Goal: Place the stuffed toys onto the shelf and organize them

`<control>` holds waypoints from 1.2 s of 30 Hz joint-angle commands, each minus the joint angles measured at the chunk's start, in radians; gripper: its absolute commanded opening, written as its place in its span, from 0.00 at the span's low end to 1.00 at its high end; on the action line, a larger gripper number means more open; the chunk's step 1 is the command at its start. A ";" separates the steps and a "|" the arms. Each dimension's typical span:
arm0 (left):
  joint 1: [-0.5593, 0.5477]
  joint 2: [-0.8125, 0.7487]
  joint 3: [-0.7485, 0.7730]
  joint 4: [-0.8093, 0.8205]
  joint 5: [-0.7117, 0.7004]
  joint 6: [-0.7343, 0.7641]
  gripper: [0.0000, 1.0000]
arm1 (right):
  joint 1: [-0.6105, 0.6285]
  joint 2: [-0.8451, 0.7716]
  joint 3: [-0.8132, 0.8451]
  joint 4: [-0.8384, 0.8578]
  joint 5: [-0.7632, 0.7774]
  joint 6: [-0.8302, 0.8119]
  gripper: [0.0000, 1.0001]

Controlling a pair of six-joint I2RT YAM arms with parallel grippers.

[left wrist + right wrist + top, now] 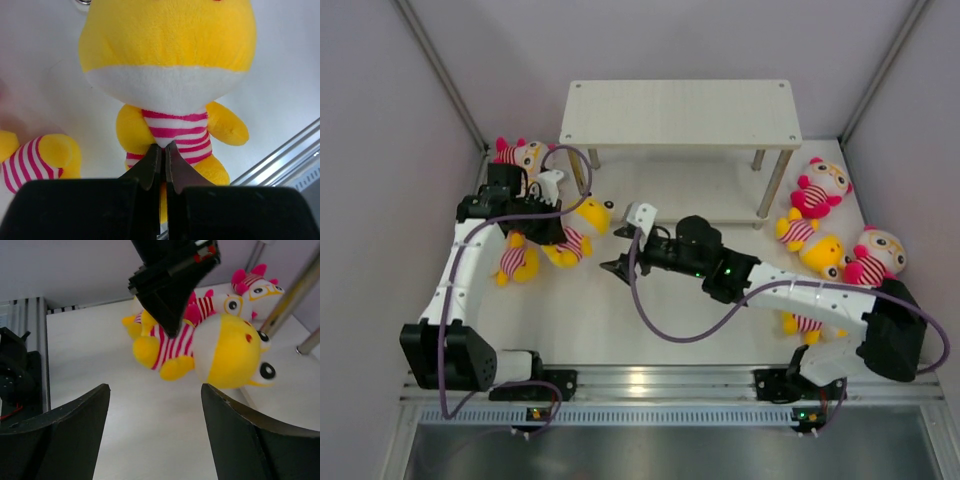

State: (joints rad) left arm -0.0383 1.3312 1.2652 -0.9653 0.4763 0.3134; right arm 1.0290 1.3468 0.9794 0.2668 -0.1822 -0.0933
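Shelf [680, 112] stands at the far edge of the white table [610, 325], 2 pale boards on thin metal legs. Left of it, the yellow doll [170, 65] hangs from the left gripper just beside the near left leg. A second yellow doll [515, 260] lies close by, and 2 pink-limbed dolls [252, 285] lie behind, toward the wall. On the right lie 4 more dolls [820, 187], 1 partly hidden under the right forearm. The left arm reaches forward and bends right. The left gripper [162, 152] holds the yellow doll up by its belly, tips pressed together, nipping the striped shirt. The right arm stretches left across the table. The right gripper [618, 268] faces the yellow doll, fingers spread wide, holding nothing.
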 commanded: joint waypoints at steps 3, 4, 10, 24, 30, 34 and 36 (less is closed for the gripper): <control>0.005 -0.064 0.057 -0.102 0.084 -0.088 0.00 | 0.104 0.143 0.174 0.074 0.087 -0.082 0.76; 0.005 -0.066 0.060 -0.101 0.082 -0.100 0.00 | 0.121 0.173 0.188 0.071 0.113 -0.063 0.76; 0.005 -0.059 0.088 -0.101 0.127 -0.112 0.00 | 0.160 0.276 0.284 0.005 0.262 -0.095 0.78; 0.005 -0.063 0.092 -0.105 0.163 -0.109 0.00 | 0.172 0.474 0.396 -0.121 0.395 -0.138 0.65; 0.006 -0.063 0.082 -0.107 0.165 -0.102 0.00 | 0.169 0.437 0.375 -0.103 0.440 -0.146 0.02; 0.005 -0.058 0.128 -0.147 0.098 -0.070 0.13 | 0.151 0.393 0.378 -0.178 0.333 -0.172 0.00; 0.006 -0.053 0.172 -0.185 0.027 -0.042 0.51 | 0.125 0.341 0.372 -0.248 0.258 -0.198 0.00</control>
State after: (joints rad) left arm -0.0296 1.2858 1.3457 -1.0946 0.5377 0.2436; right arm 1.1835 1.7798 1.3380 0.1242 0.1692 -0.2512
